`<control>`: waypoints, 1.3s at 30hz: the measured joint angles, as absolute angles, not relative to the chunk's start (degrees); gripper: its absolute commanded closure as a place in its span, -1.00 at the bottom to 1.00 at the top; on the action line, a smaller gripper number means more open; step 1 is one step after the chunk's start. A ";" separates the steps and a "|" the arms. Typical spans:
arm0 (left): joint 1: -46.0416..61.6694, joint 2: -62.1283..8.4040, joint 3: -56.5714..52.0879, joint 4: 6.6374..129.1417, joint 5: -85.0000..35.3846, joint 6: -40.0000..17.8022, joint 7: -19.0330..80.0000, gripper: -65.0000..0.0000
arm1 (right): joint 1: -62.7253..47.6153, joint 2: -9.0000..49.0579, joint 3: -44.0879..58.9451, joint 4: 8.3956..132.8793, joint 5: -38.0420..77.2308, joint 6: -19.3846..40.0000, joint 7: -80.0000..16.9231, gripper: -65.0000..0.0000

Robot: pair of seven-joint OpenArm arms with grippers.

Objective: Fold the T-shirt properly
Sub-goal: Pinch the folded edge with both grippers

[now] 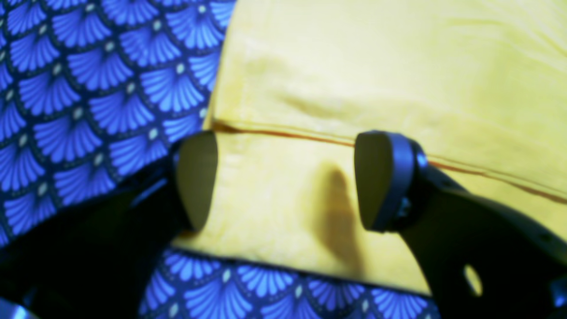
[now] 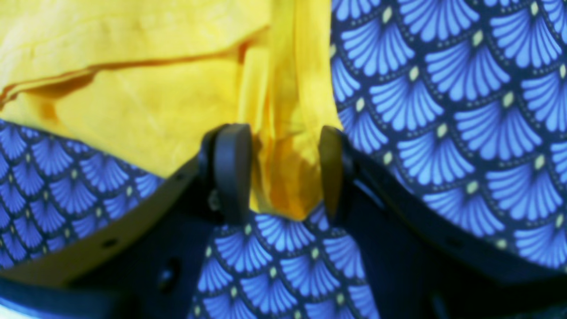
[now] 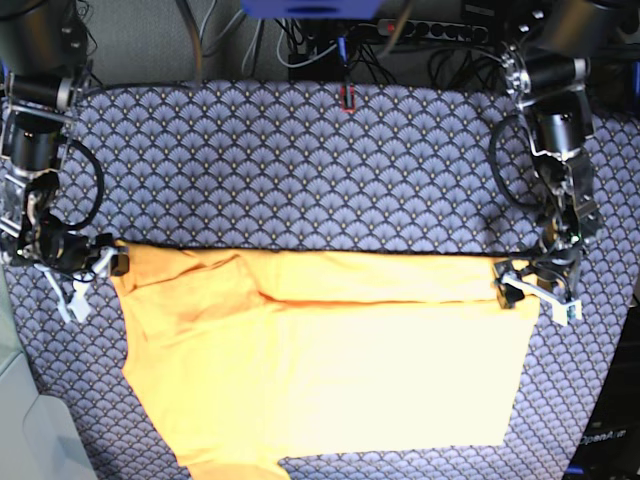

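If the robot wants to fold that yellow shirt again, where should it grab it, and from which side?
Probably the T-shirt is best pinched at the two far corners of its folded top edge, coming from above, one corner for the left gripper, one for the right gripper. There the layers form a firm edge, and the fingers already stand apart there.

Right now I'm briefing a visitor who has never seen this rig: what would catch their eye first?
The bright yellow-orange T-shirt spread across the near half of the blue-grey scallop-patterned cloth. Its far edge is folded over into a long band. Next, the two arms at that band's ends: the left gripper open over one corner, the right gripper with bunched fabric between its parted fingers.
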State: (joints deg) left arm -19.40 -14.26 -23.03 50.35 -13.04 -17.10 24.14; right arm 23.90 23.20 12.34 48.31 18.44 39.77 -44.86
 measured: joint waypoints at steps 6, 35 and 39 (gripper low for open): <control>-19.38 -14.11 -22.83 50.33 -13.04 -17.10 24.12 -0.45 | 22.61 22.65 12.38 48.49 21.78 39.62 -44.03 0.17; -15.07 -13.28 -34.13 51.05 -13.52 -17.61 22.46 -0.44 | 20.91 22.04 12.47 48.90 23.11 39.59 -41.95 0.29; -15.11 -13.13 -33.91 50.92 -13.06 -17.56 22.17 -0.44 | 20.91 22.02 12.47 48.90 23.20 39.62 -42.00 0.29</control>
State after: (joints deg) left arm -15.11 -13.13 -33.91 50.92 -13.06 -17.56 22.17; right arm 20.91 22.02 12.47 48.90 23.20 39.62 -42.00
